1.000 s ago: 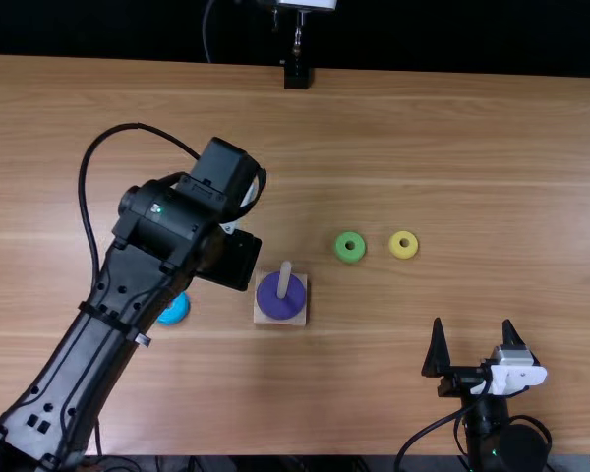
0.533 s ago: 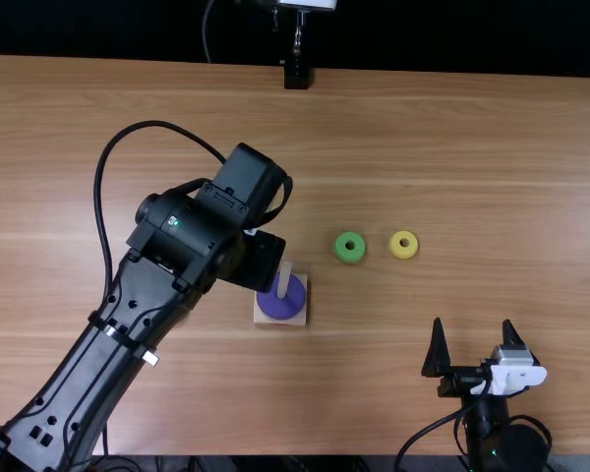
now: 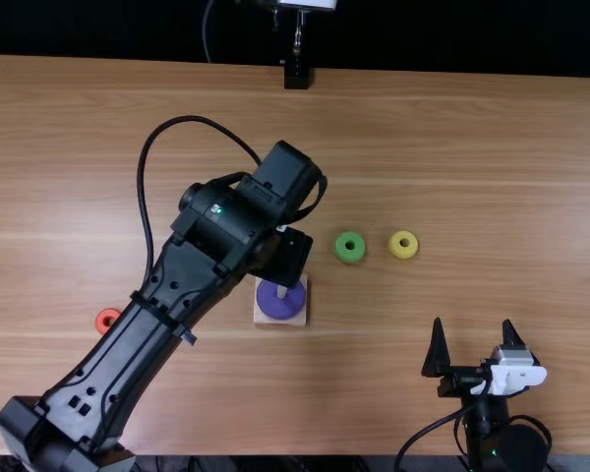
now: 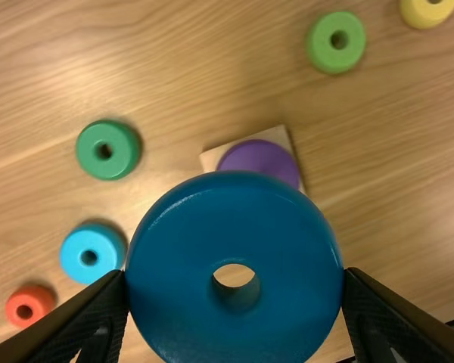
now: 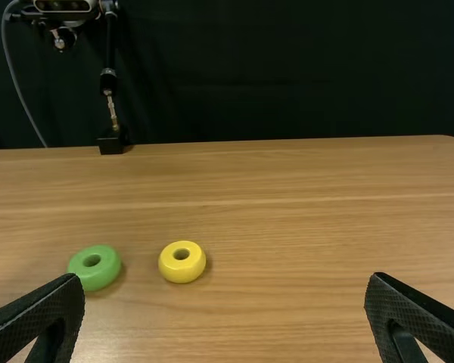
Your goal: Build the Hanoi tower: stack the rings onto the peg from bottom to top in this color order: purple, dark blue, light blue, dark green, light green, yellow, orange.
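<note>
Left gripper (image 3: 283, 258): clenched on the dark blue ring (image 4: 234, 227), a finger at either side. It hangs over the wooden base (image 3: 302, 320), by the peg (image 3: 282, 291). Whether the hole lines up with the peg, cannot tell.

Directly under: purple ring (image 3: 275, 307), down on the peg, lying on the base. In the left wrist view the dark blue ring covers part of it and part of the base.

Just right of the base, top view: light green ring (image 3: 350, 256), flat on the tabletop (image 3: 452, 157); yellow ring (image 3: 403, 253) near it, farther right.

Other side, left wrist view: dark green ring (image 4: 92, 151), light blue ring (image 4: 93, 240), orange ring (image 4: 41, 297), all flat and apart, light blue between the other two. Left arm (image 3: 177, 280) slants above this side of the tabletop.

Right gripper (image 3: 473, 332): released, fingers spread wide, near the tabletop's near edge, well apart from the rings.

Far edge: a black stand (image 3: 297, 77).

Count: seven rings, one per colour; one on the peg, one gripped, five loose. One peg, one base.
</note>
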Robot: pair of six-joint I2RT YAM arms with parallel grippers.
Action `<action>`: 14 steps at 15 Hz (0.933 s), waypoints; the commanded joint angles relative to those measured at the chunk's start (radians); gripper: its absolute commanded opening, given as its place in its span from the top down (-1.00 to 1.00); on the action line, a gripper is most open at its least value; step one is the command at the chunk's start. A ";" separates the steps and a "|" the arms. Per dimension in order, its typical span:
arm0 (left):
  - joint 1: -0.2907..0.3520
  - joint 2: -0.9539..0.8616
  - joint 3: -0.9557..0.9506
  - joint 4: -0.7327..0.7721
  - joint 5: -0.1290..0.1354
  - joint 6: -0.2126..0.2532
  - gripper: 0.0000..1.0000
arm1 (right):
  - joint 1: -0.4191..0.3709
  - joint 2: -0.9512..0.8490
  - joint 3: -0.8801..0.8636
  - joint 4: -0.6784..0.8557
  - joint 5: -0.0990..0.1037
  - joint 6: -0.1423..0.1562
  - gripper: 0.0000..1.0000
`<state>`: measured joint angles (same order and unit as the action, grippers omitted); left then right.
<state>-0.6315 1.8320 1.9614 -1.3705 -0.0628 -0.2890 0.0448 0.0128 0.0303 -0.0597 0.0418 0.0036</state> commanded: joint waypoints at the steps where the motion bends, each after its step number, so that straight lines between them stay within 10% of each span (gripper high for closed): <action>1: -0.016 0.019 0.059 -0.003 0.006 -0.007 1.00 | -0.010 -0.013 -0.015 0.007 -0.009 0.002 -1.00; 14: -0.069 0.042 0.062 -0.010 0.006 -0.046 1.00 | -0.010 -0.013 -0.015 0.007 -0.009 0.002 -1.00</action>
<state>-0.6884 1.8587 1.9903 -1.3792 -0.0597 -0.3195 0.0448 0.0128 0.0303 -0.0597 0.0410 0.0032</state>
